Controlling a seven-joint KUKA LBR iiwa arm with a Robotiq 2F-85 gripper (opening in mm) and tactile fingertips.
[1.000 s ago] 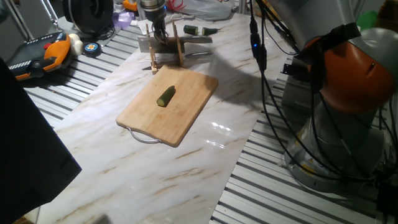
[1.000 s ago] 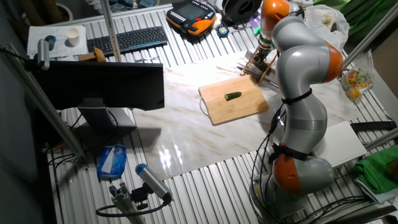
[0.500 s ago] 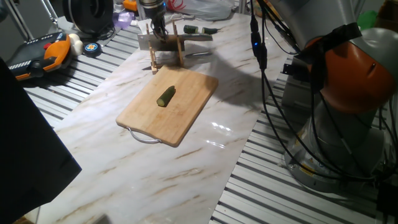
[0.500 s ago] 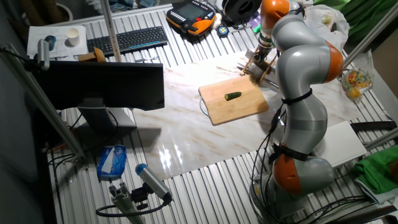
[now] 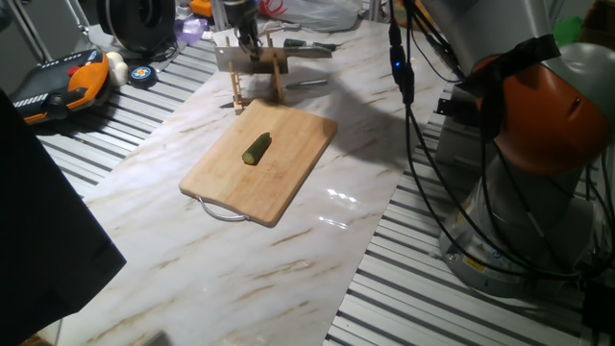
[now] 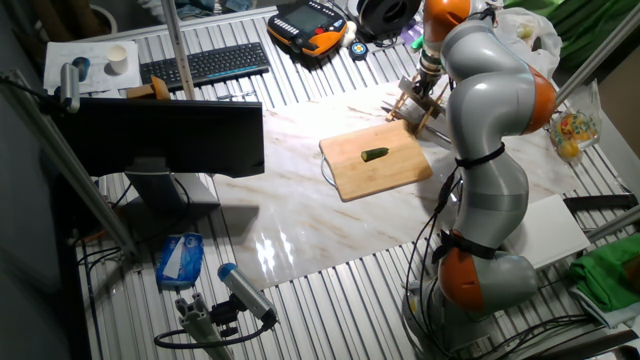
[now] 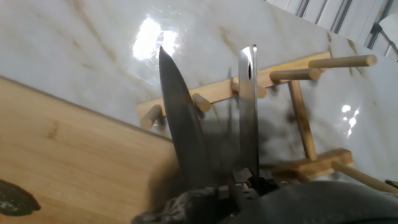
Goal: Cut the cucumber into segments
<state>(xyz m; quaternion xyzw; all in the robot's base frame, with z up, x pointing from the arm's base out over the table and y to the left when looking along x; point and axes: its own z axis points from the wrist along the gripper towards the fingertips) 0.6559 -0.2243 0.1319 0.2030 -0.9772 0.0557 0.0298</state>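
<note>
The cucumber (image 5: 256, 148), a short dark green stub, lies in one piece in the middle of the wooden board (image 5: 279, 187). It also shows in the other fixed view (image 6: 375, 154) and at the lower left edge of the hand view (image 7: 12, 200). My gripper (image 5: 248, 43) is beyond the board's far end, over the wooden rack (image 5: 258, 86). It is shut on a knife (image 5: 274, 56), held level just above the rack. In the hand view the steel blade (image 7: 248, 112) points away from the hand over the rack (image 7: 280, 78). The gripper (image 7: 242, 183) itself is a dark blur.
An orange and black pendant (image 5: 67, 82) and a tape roll (image 5: 142, 74) lie on the slatted bench to the left. The arm's base (image 5: 538, 173) and cables stand at the right. A keyboard (image 6: 205, 65) and monitor (image 6: 165, 140) stand further off.
The gripper and the knife have risen slightly from the rack. The cucumber and the board have not moved.
</note>
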